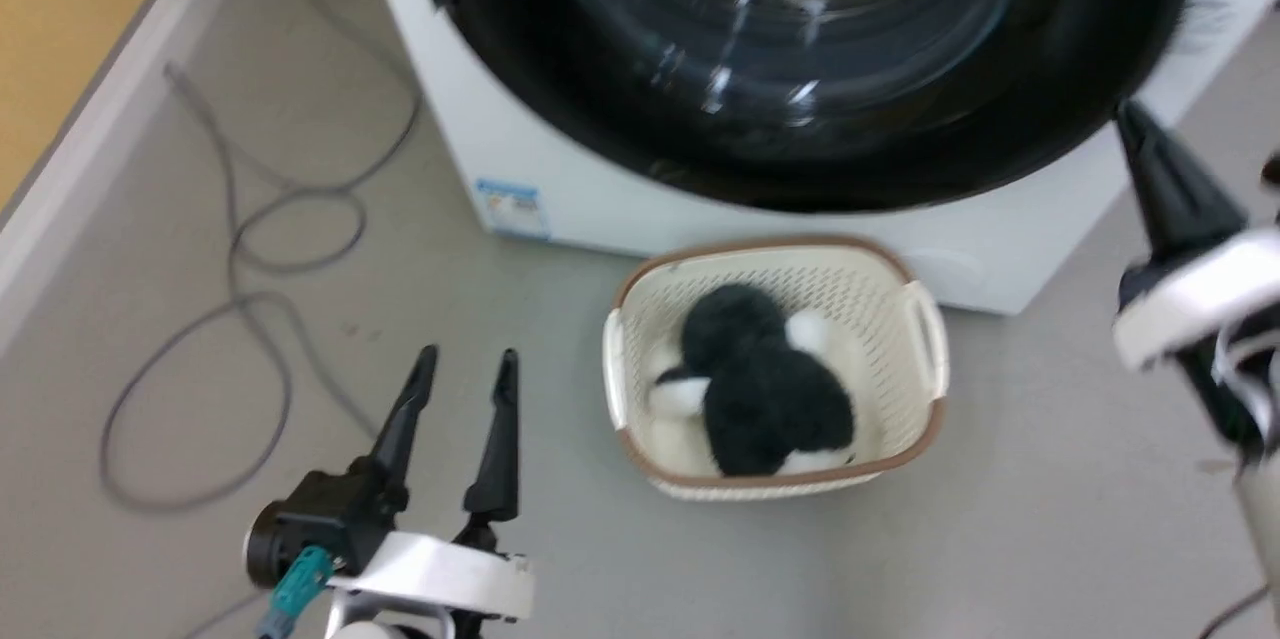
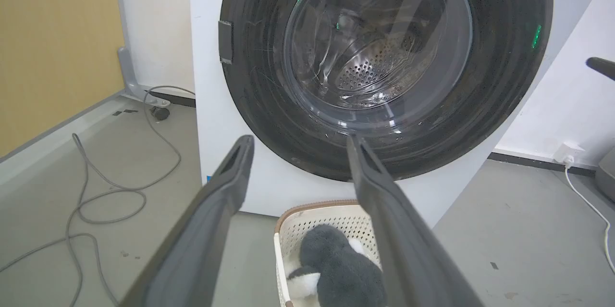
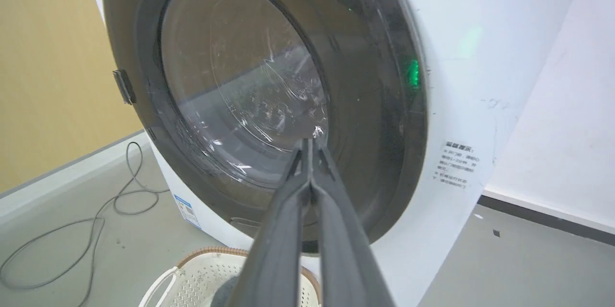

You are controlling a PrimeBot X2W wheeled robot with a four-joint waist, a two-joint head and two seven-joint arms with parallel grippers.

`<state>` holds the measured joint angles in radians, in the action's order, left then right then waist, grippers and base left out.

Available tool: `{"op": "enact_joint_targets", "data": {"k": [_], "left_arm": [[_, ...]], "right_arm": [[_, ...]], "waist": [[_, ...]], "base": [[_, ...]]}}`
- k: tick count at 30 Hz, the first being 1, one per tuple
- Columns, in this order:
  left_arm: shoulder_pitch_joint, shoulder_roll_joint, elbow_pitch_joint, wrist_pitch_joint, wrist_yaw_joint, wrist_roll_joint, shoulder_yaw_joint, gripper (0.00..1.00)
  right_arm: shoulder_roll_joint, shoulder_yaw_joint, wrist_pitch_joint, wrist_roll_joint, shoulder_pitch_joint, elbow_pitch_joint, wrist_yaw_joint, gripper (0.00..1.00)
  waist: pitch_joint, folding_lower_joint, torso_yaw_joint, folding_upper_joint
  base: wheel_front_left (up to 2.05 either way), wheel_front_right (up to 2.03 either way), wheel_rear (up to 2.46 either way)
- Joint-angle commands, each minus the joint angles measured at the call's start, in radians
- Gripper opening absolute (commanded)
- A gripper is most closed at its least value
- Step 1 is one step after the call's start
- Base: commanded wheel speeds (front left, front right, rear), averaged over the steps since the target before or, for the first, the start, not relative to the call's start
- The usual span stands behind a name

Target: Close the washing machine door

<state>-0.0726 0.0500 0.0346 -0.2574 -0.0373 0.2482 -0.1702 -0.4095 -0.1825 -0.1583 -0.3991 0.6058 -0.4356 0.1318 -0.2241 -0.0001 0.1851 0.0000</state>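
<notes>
The washing machine (image 1: pixel 560 189) (image 2: pixel 211 119) (image 3: pixel 461 105) is a big white box with a blue label low on its front. Its round black-rimmed door (image 1: pixel 800 119) (image 2: pixel 384 153) (image 3: pixel 384 105) with the clear glass bowl lies flat against the front, and the steel drum shows through the glass in the left wrist view. My right gripper (image 1: pixel 1125 114) (image 3: pixel 307 141) is shut with nothing in it, its tips pointing at the door's lower right rim, close to it. My left gripper (image 1: pixel 468 359) (image 2: pixel 298 141) stands open over the floor, well short of the machine.
A cream perforated basket (image 1: pixel 925 339) (image 2: pixel 288 230) (image 3: pixel 192 273) holding a black and white plush toy (image 1: pixel 765 389) stands on the floor right before the machine. Grey cables (image 1: pixel 250 249) loop over the floor at the left, beside a yellow wall (image 1: pixel 60 29).
</notes>
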Motion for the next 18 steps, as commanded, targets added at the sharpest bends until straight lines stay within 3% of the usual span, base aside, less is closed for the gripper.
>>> {"op": "enact_joint_targets", "data": {"k": [1,7,18], "left_arm": [[0.016,0.000,-0.003,-0.004,0.003,0.000,0.009,1.00],[0.058,0.000,-0.005,-0.004,0.011,0.008,0.055,1.00],[0.102,0.000,0.021,-0.004,0.018,0.003,0.082,1.00]], "right_arm": [[0.007,0.010,-0.007,-0.002,-0.040,0.025,-0.001,0.00],[0.052,0.098,-0.014,0.056,-0.243,0.199,-0.001,0.00],[0.246,0.256,-0.007,0.199,-0.586,0.484,-0.001,0.00]], "waist": [[0.058,0.0001,-0.055,0.0000],[0.122,0.0001,-0.110,0.0000],[0.177,0.0001,-0.153,0.0000]], "base": [[0.00,0.00,0.00],[0.00,0.00,0.00],[0.00,0.00,0.00]]}}
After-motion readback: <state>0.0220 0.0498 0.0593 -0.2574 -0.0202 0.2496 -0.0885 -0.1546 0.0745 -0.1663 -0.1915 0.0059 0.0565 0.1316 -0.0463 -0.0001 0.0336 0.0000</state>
